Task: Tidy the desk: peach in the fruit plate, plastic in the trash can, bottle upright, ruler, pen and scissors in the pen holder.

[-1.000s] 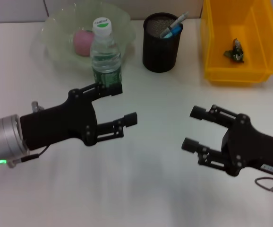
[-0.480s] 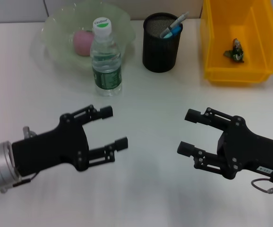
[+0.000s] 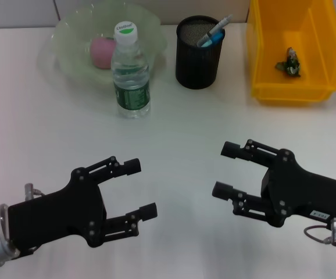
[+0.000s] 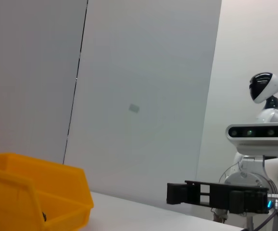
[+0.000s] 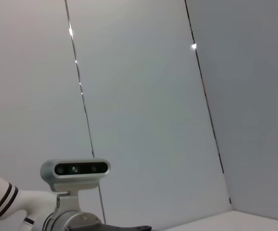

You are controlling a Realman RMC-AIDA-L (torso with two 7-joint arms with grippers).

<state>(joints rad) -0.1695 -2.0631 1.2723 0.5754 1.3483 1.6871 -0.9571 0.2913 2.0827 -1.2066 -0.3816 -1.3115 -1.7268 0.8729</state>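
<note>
- The water bottle (image 3: 132, 72) stands upright on the white table (image 3: 179, 122), with a white cap and a green label. I take it as the landmark for all places below.
- The fruit plate (image 3: 69, 43) is a pale green bowl just behind the bottle, toward the robot's left. The pink peach (image 3: 101, 51) lies inside it, partly hidden by the bottle's shoulder.
- The pen holder (image 3: 199, 53) is a black mesh cup to the right of the bottle and a little farther back. A pen (image 3: 213, 32) with a blue part leans in it. I cannot tell whether a ruler or scissors are in there too.
- The trash can (image 3: 325, 70) is a yellow bin far to the right of the bottle, beyond the pen holder. A small dark crumpled piece of plastic (image 3: 289, 63) lies on its floor. The same bin (image 4: 38, 192) shows also in the left wrist view.
- The left gripper (image 3: 140, 189) hangs over the table well in front of the bottle, near the robot. Its two fingers are spread apart and hold nothing.
- The right gripper (image 3: 225, 170) is in front of the bottle and to its right, at about the same nearness to the robot. Its fingers are also spread, with nothing between them. The left wrist view shows it (image 4: 177, 194) from the side.
</note>
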